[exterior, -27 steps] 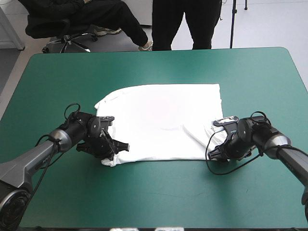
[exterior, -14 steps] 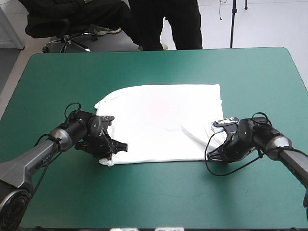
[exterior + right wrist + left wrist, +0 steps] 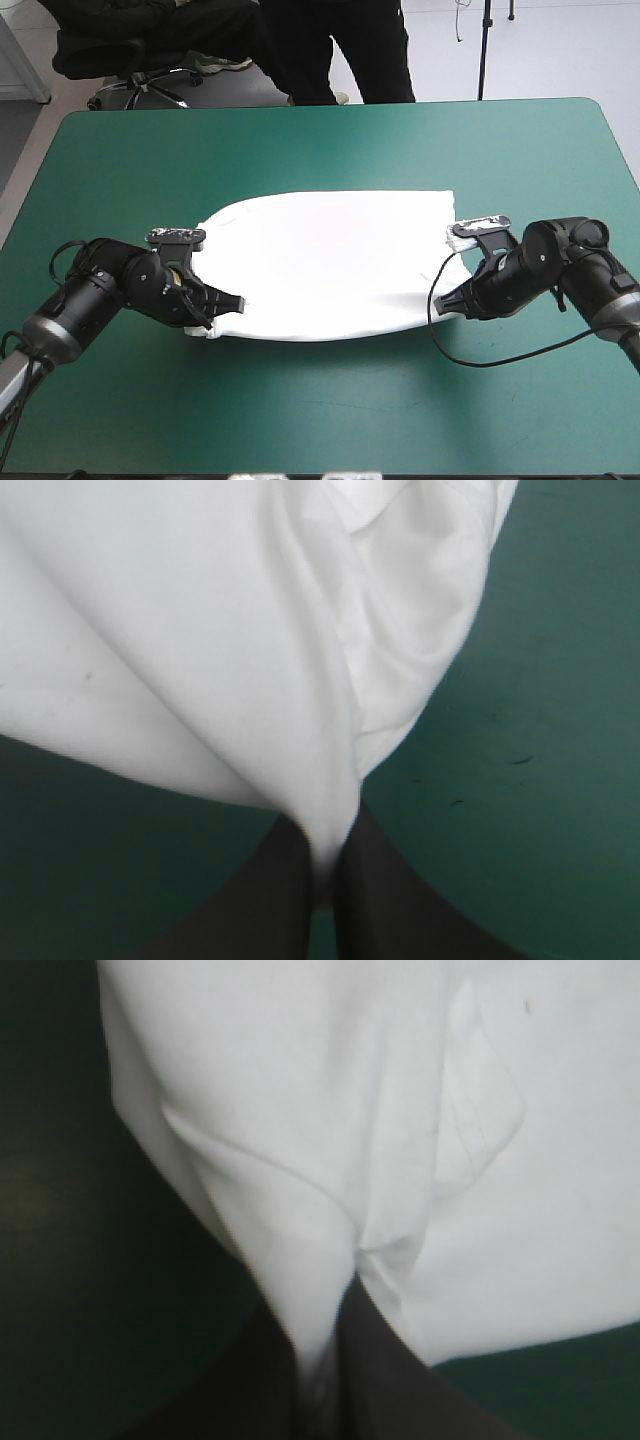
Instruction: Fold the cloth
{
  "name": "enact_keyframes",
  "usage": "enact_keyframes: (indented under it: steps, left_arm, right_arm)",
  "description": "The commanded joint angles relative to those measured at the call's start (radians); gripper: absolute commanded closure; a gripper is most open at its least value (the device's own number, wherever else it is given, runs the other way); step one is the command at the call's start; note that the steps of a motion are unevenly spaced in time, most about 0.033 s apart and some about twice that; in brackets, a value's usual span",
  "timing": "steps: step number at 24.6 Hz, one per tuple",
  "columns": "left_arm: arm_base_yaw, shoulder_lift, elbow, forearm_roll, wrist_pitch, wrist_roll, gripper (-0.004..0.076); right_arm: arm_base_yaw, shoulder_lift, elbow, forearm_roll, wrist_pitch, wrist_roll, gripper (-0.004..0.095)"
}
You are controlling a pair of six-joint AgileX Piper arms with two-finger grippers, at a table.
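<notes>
T-shirt [image 3: 330,262] is spread across the table [image 3: 330,140], its near corners clamped by the left gripper [image 3: 215,308] and right gripper [image 3: 450,300], each all but closed on fabric, presumably so the near edge can be folded over.

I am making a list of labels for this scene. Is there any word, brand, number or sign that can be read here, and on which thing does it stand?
None: no text can be read in any view.
The T-shirt shows plain white cloth, with no print or tag visible.
The teal-green cover is unmarked.
The left tool and the right tool show plain black fingers, without lettering.
</notes>
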Motion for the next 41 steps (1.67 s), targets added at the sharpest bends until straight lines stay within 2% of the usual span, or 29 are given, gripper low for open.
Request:
enact_keyframes:
  steps: [1, 4, 6, 9, 14, 18, 20, 27, 31, 36, 39, 41]
  left_arm:
    - [-0.002, -0.071, -0.046, -0.016, -0.020, -0.021, 0.0741]
    - [-0.002, -0.078, -0.102, -0.016, -0.041, -0.031, 0.0741]
    - [-0.002, -0.078, -0.126, 0.017, -0.118, -0.067, 0.0741]
    - [-0.002, -0.056, -0.139, 0.111, -0.260, -0.130, 0.0741]
    - [-0.002, 0.031, -0.141, 0.291, -0.474, -0.259, 0.0741]
    - [-0.002, 0.124, -0.141, 0.426, -0.611, -0.338, 0.0741]
    - [-0.002, 0.160, -0.141, 0.486, -0.643, -0.397, 0.0741]
    - [-0.002, 0.284, -0.141, 0.692, -0.722, -0.581, 0.0741]
    - [-0.002, 0.344, -0.141, 0.748, -0.779, -0.601, 0.0741]
    - [-0.002, 0.410, -0.154, 0.742, -0.773, -0.602, 0.0740]
    - [-0.002, 0.436, -0.169, 0.739, -0.770, -0.602, 0.0723]
    - [-0.002, 0.444, -0.178, 0.731, -0.767, -0.602, 0.0688]
  right_arm:
    - [-0.001, -0.052, -0.058, 0.013, 0.003, 0.011, 0.0925]
    - [-0.001, -0.052, -0.097, 0.011, -0.030, 0.029, 0.0925]
    - [-0.001, -0.052, -0.122, 0.011, -0.090, 0.049, 0.0926]
    - [-0.001, -0.041, -0.170, -0.011, -0.238, 0.083, 0.0925]
    - [-0.002, 0.071, -0.245, -0.086, -0.444, 0.128, 0.0925]
    - [-0.041, 0.229, -0.346, -0.081, -0.473, 0.128, 0.0925]
    - [-0.057, 0.279, -0.383, -0.081, -0.489, 0.128, 0.0925]
    - [-0.079, 0.413, -0.483, -0.036, -0.491, 0.116, 0.0925]
    - [-0.079, 0.472, -0.488, -0.008, -0.498, 0.094, 0.0925]
    - [-0.079, 0.539, -0.488, 0.030, -0.487, 0.040, 0.0922]
    - [-0.079, 0.567, -0.488, 0.057, -0.470, -0.010, 0.0859]
    - [-0.079, 0.574, -0.488, 0.085, -0.451, -0.061, 0.0752]
